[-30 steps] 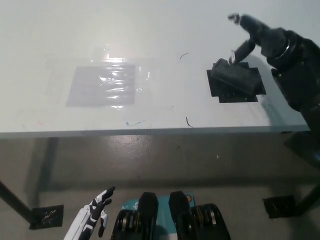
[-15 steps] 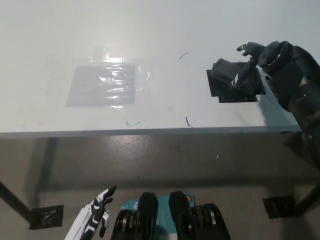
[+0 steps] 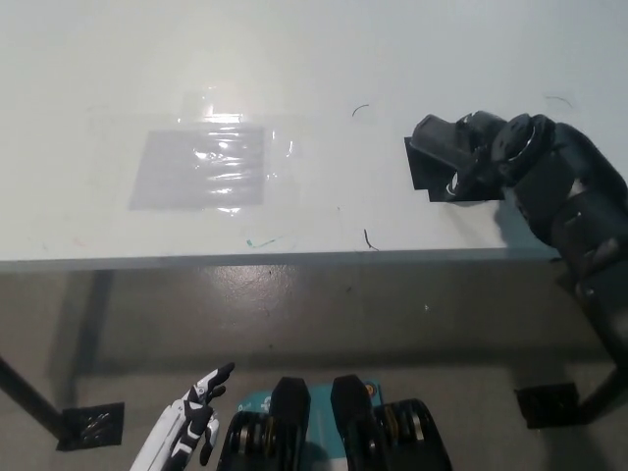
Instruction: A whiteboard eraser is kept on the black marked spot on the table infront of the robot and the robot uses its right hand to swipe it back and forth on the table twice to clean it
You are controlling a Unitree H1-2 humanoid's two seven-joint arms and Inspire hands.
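The whiteboard eraser [image 3: 438, 140], a dark grey block, lies on the black marked spot [image 3: 424, 177] at the right of the white table [image 3: 314, 59]. My black right hand [image 3: 488, 152] rests on the eraser's right part. Its fingers curl over the far edge and the thumb sits at the near edge, so it is shut on the eraser. The hand hides the right half of the eraser and most of the spot. My white left hand [image 3: 188, 426] hangs low at the bottom left, below the table, open and holding nothing.
A clear taped plastic sheet [image 3: 201, 167] lies on the left half of the table. Small pen marks [image 3: 368, 238] sit near the front edge [image 3: 294, 260]. On the floor are black tape patches [image 3: 93, 423].
My right hand has come down from above and behind the eraser, moved left and closed over it. The left hand has barely moved.
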